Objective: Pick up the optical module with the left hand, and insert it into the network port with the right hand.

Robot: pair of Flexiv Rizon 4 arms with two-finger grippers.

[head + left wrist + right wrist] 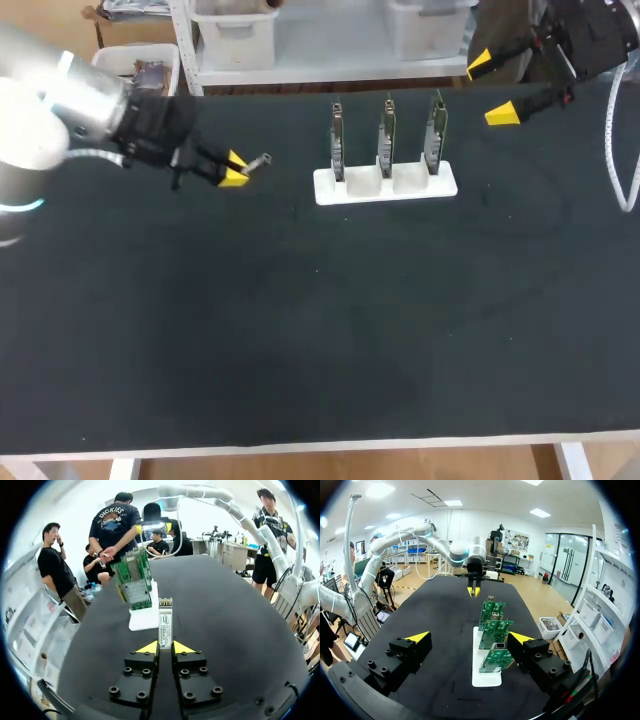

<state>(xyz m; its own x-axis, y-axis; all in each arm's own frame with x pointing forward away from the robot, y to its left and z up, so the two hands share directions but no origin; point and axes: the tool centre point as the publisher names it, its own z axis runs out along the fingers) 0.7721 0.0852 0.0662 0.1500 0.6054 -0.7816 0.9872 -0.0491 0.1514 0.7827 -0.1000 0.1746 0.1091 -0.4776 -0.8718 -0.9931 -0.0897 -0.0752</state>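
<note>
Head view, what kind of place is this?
Probably a robotics lab bench: a black table, a white stand of three circuit boards, and the left pincer shut on an optical module.

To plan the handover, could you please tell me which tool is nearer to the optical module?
Left. The left tool is shut on the optical module, which sticks out ahead of its tips. The right tool hangs open beyond the white card stand.
</note>
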